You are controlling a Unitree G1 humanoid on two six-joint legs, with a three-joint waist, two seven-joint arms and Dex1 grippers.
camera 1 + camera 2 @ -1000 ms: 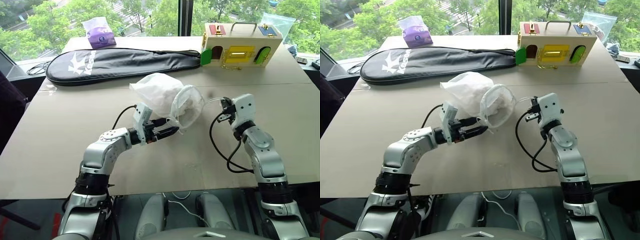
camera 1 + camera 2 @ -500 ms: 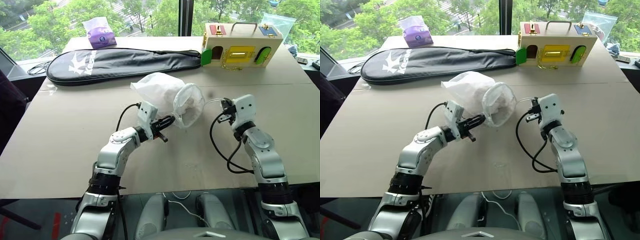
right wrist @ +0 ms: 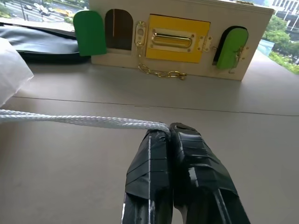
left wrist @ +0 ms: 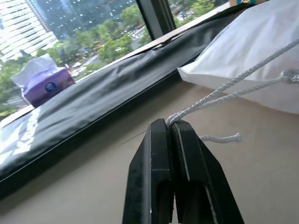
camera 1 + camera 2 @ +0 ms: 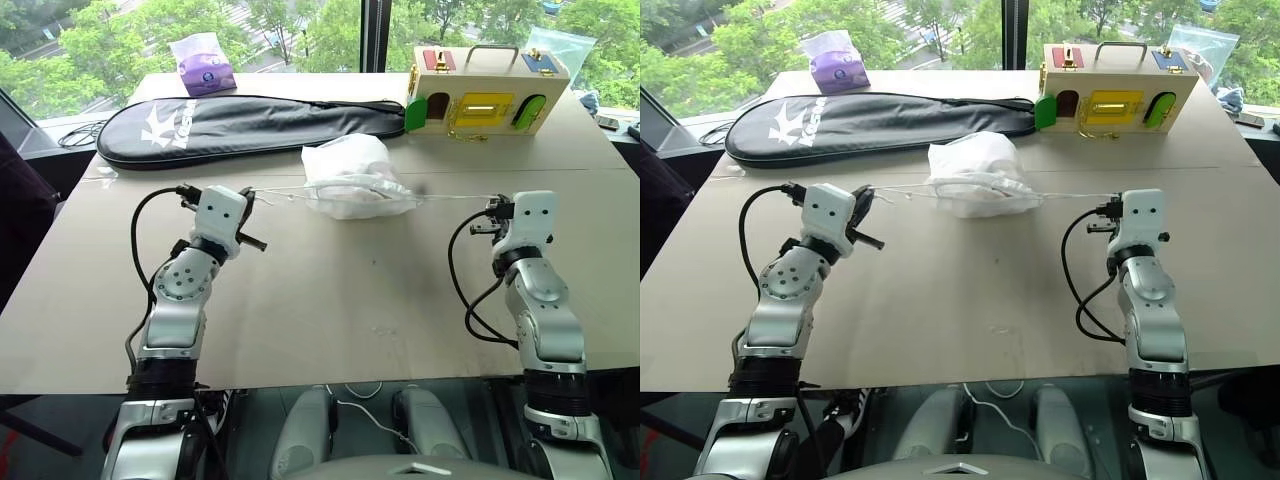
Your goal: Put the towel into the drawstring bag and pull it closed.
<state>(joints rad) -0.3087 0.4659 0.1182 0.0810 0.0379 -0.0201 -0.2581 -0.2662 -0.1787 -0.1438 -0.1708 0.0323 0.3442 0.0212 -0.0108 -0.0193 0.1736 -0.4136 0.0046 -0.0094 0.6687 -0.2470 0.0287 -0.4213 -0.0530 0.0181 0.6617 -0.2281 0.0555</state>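
thin sheer cloth drawstring bag (image 5: 355, 178), braided cords (image 3: 79, 121), matt table (image 5: 350, 290)

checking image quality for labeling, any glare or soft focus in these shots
Left eye view: even daylight from the windows, table without glare, drawstring bag nearly washed out. Left wrist view: left claw and cord sharp, tissue pack soft. Right wrist view: right claw crisp, wooden box clear.
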